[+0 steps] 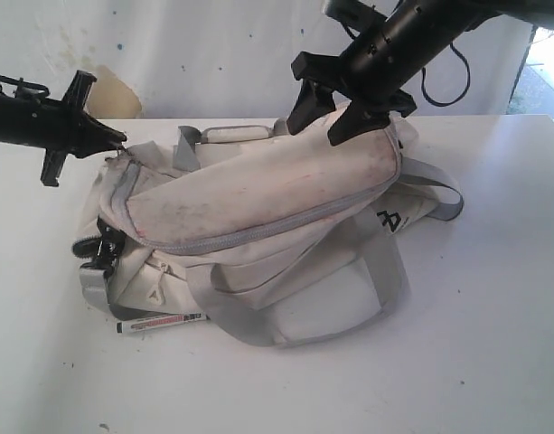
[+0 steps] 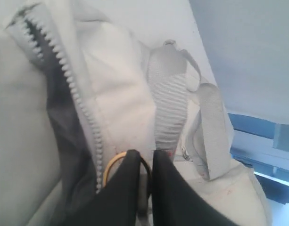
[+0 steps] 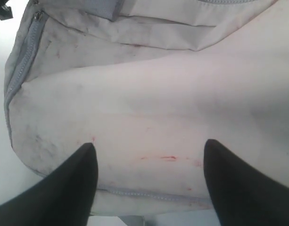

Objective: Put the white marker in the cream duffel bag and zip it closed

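The cream duffel bag lies on its side across the middle of the white table. On the table in front of its left part lies the white marker, outside the bag. My left gripper is at the bag's left end, shut on a ring-shaped zipper pull. Beside the left gripper a row of zipper teeth edges a dark gap. My right gripper hangs open just above the bag's upper right. In the right wrist view the right gripper has only stained fabric under it.
Grey webbing handles and a strap spread from the bag toward the front and right. Black clips sit at the bag's left end. A pale wall rises behind the table.
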Robot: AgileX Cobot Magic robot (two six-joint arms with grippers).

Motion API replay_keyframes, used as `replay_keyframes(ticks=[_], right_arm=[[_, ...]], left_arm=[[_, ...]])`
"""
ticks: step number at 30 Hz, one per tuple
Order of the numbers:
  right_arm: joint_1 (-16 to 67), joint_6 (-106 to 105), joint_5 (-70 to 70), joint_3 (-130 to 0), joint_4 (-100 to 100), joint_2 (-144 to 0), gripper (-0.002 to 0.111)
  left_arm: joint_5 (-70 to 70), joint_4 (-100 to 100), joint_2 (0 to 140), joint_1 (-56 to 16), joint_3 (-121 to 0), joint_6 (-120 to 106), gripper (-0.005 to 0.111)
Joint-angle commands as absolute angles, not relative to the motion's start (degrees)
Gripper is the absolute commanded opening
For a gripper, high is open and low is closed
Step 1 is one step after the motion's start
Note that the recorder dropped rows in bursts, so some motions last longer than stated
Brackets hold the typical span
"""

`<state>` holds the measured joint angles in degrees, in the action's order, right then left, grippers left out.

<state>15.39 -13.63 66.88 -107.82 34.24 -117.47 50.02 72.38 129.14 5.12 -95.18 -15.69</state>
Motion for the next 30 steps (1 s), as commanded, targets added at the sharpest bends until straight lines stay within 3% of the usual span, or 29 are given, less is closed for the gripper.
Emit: replay_keyframes(ticks=[1, 5, 12, 18, 19, 21, 22, 26, 28, 30], right_arm=[[15.37, -14.38, 67.13, -107.94, 34.03, -116.73, 0.060], [15.37, -14.38, 67.13, -107.94, 34.03, -116.73, 0.060], [15.37, -14.38, 67.59, -107.94, 33.02, -116.73, 0.060], [15.37, -12.16, 67.30, -107.94, 33.14, -116.73, 0.060], [15.37, -11.98, 66.88, -107.94, 33.14, -116.73, 0.060], [15.37, -11.31, 66.63, -107.94, 33.14, -116.73, 0.060], [15.37, -11.31, 66.63, -107.94, 33.14, -116.73, 0.060], [15.37, -11.31, 66.63, -107.94, 33.14, -116.73, 0.060], [15.37, -11.31, 66.63, -107.94, 33.14, -116.73, 0.060], [15.37, -11.31, 66.63, -107.94, 33.14, -116.73, 0.060]], left_arm=[[47.62, 75.36, 125.13, 5.57, -95.40, -28.53, 0.000], [49.34, 77.93, 122.33, 5.57, -95.40, -43.23, 0.000], [69.96, 75.87, 118.66, 5.11, -95.40, -78.67, 0.000], [69.96, 62.40, 118.39, 1.47, -95.40, -79.03, 0.001], [69.96, 62.40, 118.39, 0.81, -95.40, -79.41, 0.007], [69.96, 62.40, 118.39, -0.49, -95.40, -79.68, 0.032], [69.96, 61.99, 118.39, -0.68, -95.40, -79.68, 0.051], [69.96, 60.98, 118.39, -0.68, -95.40, -79.68, 0.093], [69.96, 60.83, 118.39, -0.68, -95.40, -79.57, 0.099], [69.96, 62.15, 118.39, -0.68, -95.40, -78.85, 0.097]])
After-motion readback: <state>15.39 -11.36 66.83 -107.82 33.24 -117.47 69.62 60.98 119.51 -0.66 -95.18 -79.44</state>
